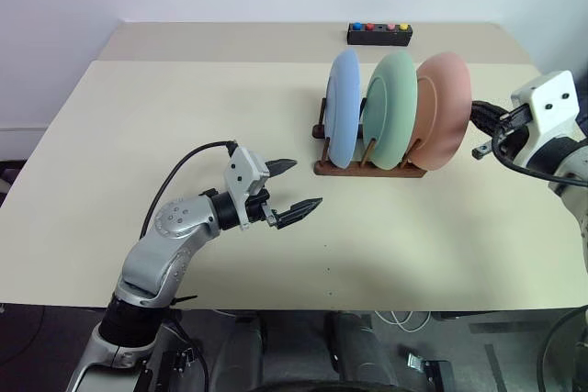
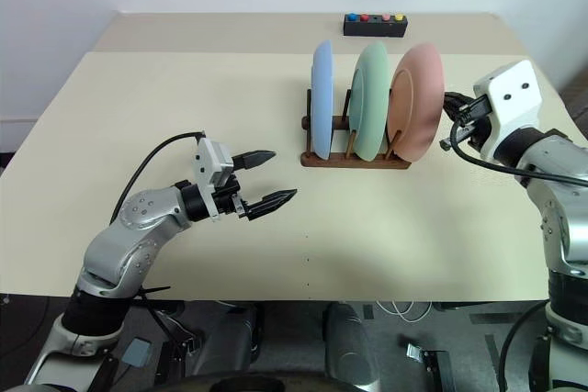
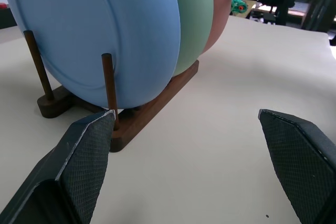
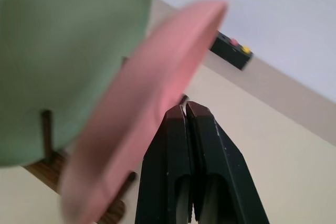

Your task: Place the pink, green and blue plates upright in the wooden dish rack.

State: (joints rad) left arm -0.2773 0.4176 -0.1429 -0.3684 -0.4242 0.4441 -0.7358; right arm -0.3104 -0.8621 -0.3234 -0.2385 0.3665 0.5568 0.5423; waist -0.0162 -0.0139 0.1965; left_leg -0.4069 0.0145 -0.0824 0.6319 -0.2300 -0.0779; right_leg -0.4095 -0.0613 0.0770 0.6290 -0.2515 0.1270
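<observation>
- On the left side of the cream desk [image 1: 138, 135], the left gripper [image 1: 296, 184] hovers well above the surface with its two black fingers [image 1: 299, 209] spread wide apart and nothing between them. They point toward the wooden dish rack [image 1: 367, 169], but stop short of it with bare desk between.
- From the left wrist view, the rack's near rail and two upright pegs stand just ahead of that gripper, and one finger tip overlaps the rail's end in the picture; whether it touches cannot be told.
- Right of centre, the rack holds all three plates on edge between its pegs. The blue plate [image 1: 344, 107] is leftmost, the green plate [image 1: 393, 106] stands in the middle, and the pink plate [image 1: 443, 109] is rightmost.
- The blue plate stands close to upright, while the green and pink plates lean a little.
- Behind the rack, at the far edge of the desk, lies a small black box with coloured buttons [image 1: 379, 34].
- At the right, the right gripper [image 4: 186, 109] sits close against the outer side of the pink plate. Its fingers [image 4: 210, 140] are pressed together, holding nothing; their tips are right by the plate's rim, and contact cannot be told.
</observation>
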